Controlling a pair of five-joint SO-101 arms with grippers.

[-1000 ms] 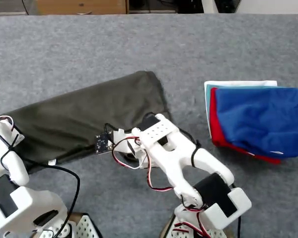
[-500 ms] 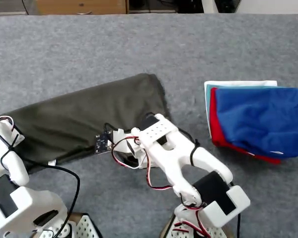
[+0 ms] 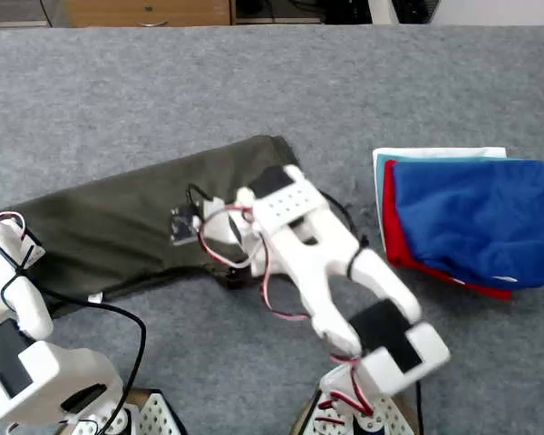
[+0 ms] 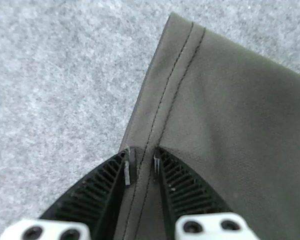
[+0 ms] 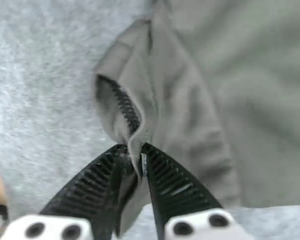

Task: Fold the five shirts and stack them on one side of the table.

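**Item: green shirt** (image 3: 136,213). It lies flat and part-folded as a long band on the grey table (image 3: 254,82).

**Left gripper** (image 4: 141,167). Its jaws stand slightly apart over the stitched hem at one end of the green shirt, close to the corner.

**Right gripper** (image 5: 138,160). Its jaws are pinched together on a raised ridge of cloth at the other end of the green shirt, with a loose flap bunched beside them.

**Risks (judged)**
- The right gripper's hold takes only a thin bite of cloth, so a quick lift could pull the cloth free of it.
- If the two ends do not travel evenly, the fold would come out skewed.
- The bunched flap at the right gripper may crease into the fold.
- Dragging the shirt rather than lifting it may ruck it on the rough table.

**Containers.** No container is present. The nearest thing to one is the stack (image 3: 408,258), well to the side of the green shirt, beyond the end the right gripper holds.
- Blue shirt (image 3: 480,217) on top.
- Red shirt (image 3: 394,245) under it.
- Teal and white edges at the bottom.
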